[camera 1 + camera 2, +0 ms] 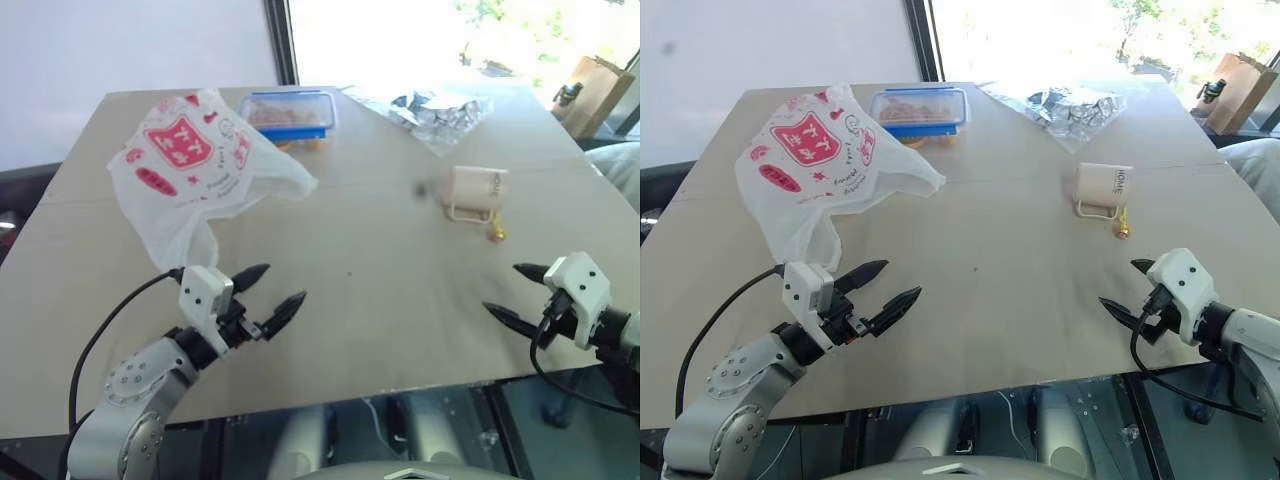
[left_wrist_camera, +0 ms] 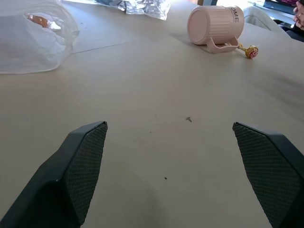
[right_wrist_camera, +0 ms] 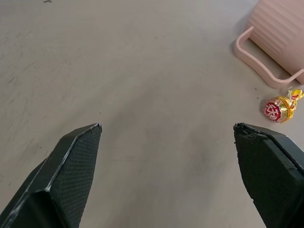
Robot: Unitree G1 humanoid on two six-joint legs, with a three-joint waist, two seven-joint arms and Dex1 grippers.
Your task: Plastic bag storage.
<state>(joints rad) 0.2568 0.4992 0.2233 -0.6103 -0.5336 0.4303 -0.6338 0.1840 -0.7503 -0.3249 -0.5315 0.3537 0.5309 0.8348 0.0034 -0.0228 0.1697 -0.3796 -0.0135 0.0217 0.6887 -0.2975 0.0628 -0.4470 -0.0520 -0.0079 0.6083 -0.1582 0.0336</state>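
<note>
Both claws spread wide and empty, left gripper (image 1: 272, 286), right gripper (image 1: 508, 291), plastic bag (image 1: 195, 165) partly covering what's maybe a lunchbox (image 1: 289, 110), candy (image 3: 280, 107) by pink mug (image 3: 281, 40) clearer from right wrist

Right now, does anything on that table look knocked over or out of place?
Yes. The pink mug lies tipped on its side, a small wrapped candy loose beside it. The plastic bag sprawls crumpled.
</note>
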